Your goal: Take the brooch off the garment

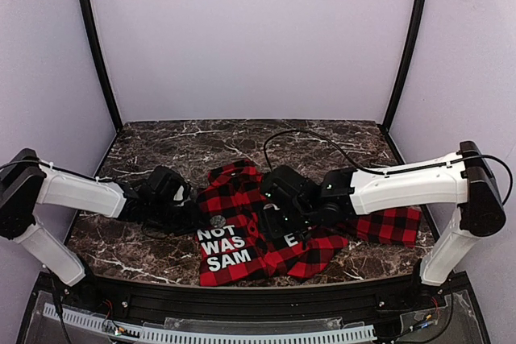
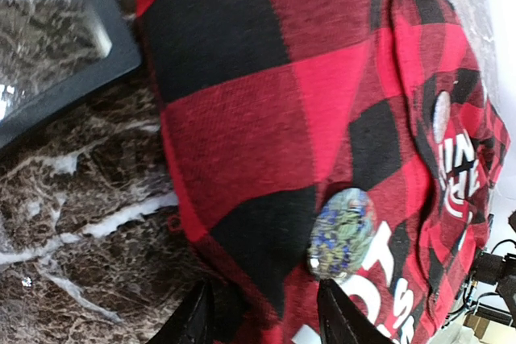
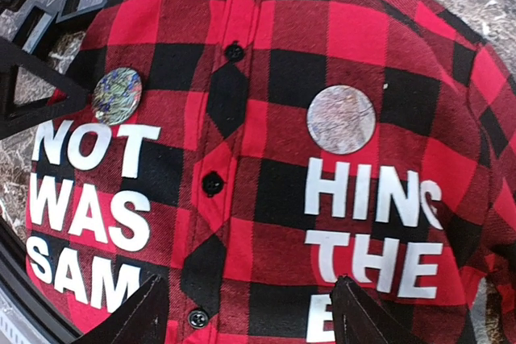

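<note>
Up close, round mottled brooch [image 2: 343, 234] on plaid garment [image 2: 242, 118], left claw [image 2: 266, 320] and right claw [image 3: 250, 312] both apart.

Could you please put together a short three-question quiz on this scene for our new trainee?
1. True or false: the left gripper is shut on the mottled brooch.
2. In the right wrist view, which word is printed right below the mottled brooch? A) NOT B) SAM C) THE
3. How many round brooches does the right wrist view show on the garment?
Key: 1. False; its fingers stand open, with the brooch beyond their tips. 2. A. 3. Two: the mottled brooch and a pale brooch above "HING".
</note>
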You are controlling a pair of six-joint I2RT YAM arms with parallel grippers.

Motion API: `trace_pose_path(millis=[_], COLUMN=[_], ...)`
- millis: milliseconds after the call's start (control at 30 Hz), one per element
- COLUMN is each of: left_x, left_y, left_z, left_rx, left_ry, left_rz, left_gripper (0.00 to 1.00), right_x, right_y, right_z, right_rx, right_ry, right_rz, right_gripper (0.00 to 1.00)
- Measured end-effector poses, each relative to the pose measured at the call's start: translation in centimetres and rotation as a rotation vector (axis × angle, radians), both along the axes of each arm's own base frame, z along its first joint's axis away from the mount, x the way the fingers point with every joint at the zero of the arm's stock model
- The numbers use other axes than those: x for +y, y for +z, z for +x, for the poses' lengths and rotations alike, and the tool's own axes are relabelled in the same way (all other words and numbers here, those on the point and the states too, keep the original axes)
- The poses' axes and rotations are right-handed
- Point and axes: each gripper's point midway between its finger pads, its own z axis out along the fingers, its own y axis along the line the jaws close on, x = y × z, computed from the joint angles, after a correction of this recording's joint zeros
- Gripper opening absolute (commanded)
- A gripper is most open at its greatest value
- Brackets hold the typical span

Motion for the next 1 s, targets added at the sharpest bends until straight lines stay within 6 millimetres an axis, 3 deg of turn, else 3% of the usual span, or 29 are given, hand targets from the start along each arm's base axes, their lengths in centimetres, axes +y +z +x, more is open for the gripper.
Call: trace_pose_path(millis=[233,433,733,1000], left_x=[0.0,-0.4,-2.9,-4.5], left_y=[-0.3,1.0,8.0,11.1], left_z=[0.0,0.3,1.0,0.8], left_rx=[0.006,-0.045,-0.237,-0.313], left_ry=[0.004,-0.022,-0.166,-0.251], left_rz=[0.002,-0.028,-0.162,-0.252], left_gripper=[0.15,0.03,0.01,0.01], right_x=[2.1,3.4,4.9,5.8], right_y=[0.6,1.1,2.2,4.6], right_z=[-0.4,-0.4,0.7,1.4], right_rx=[0.018,0.018,0.006,-0.018], right_ry=[0.039,0.057,0.053,0.031], right_rz=[0.088,0.143,0.216,0.318], right_gripper=[0.69,0.7,0.7,0.66])
